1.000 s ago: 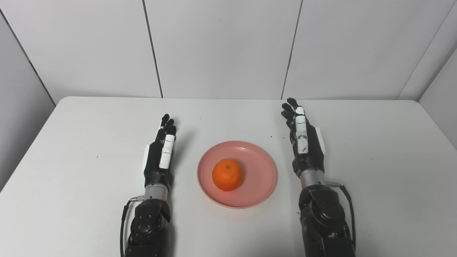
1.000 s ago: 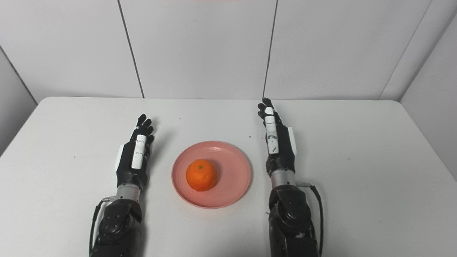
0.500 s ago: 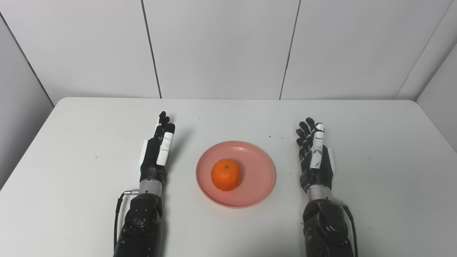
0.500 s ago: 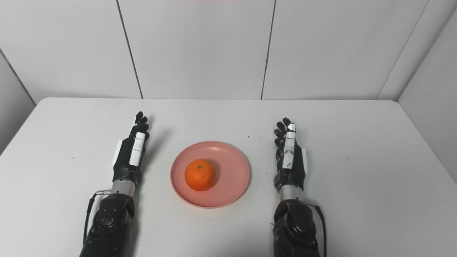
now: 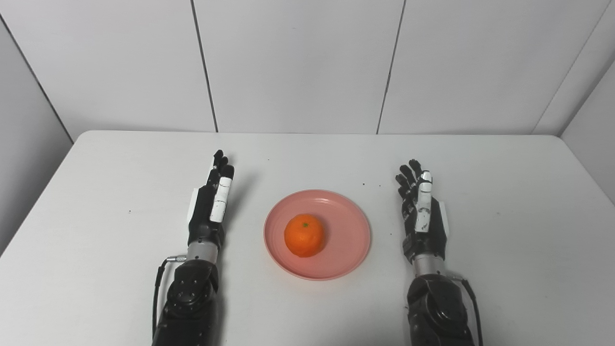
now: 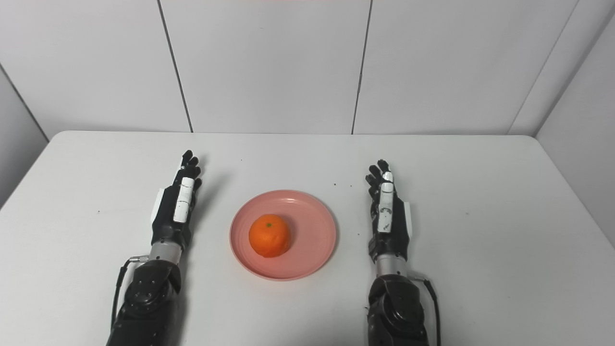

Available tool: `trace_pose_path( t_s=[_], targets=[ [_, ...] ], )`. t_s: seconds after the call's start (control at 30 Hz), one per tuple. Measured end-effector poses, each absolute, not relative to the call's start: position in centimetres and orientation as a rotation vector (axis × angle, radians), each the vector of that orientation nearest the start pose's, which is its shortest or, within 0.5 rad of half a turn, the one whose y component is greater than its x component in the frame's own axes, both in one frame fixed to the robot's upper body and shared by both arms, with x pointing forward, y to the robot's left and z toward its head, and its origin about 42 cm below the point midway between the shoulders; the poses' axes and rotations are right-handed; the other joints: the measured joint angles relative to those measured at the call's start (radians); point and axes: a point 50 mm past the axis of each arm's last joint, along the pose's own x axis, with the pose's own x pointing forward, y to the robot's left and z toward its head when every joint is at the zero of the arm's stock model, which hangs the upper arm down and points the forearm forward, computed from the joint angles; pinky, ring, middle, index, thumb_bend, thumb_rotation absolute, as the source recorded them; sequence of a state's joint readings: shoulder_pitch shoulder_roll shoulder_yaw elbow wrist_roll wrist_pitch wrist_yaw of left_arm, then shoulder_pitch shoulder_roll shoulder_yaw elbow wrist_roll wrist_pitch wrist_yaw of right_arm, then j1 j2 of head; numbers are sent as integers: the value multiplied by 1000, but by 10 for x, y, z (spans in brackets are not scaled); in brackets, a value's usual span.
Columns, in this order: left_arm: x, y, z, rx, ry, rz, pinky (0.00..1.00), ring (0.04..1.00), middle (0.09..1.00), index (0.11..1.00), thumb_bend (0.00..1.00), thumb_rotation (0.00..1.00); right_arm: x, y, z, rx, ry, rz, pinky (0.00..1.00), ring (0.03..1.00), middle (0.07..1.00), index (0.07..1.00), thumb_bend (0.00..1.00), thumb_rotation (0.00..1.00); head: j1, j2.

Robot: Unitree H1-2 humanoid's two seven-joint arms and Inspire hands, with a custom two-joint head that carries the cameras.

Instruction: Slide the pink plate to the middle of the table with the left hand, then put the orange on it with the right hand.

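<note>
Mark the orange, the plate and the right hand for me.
orange (image 5: 304, 235), left eye view, middle of the fruit
plate (image 5: 350, 230), left eye view, bare pink surface right of the fruit
right hand (image 6: 388, 221), right eye view, back of the hand

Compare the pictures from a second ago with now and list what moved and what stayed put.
The right hand drew back toward the robot and a little outward, away from the pink plate; it is open and empty, and most of the move came in the first half second. The left hand barely shifted, open beside the plate. The orange stayed on the plate, mid-table. Nothing was grasped or let go.
</note>
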State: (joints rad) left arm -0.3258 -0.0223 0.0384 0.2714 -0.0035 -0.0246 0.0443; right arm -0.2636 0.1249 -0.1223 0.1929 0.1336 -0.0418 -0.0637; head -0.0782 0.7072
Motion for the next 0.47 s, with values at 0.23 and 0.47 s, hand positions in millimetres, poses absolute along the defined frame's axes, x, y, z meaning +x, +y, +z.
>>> trace_pose_path(
  t_s=[0.23, 0.47],
  targets=[
    [386, 185, 127, -29, -63, -8, 1000, 1000, 1000, 1000, 948, 920, 364, -176, 126, 272, -89, -78, 1000, 926, 915, 936, 808, 1000, 0, -2],
    [386, 184, 127, -30, -63, -9, 1000, 1000, 1000, 1000, 939, 919, 365, -175, 126, 262, -90, -70, 1000, 926, 914, 933, 829, 1000, 0, 0]
  ],
)
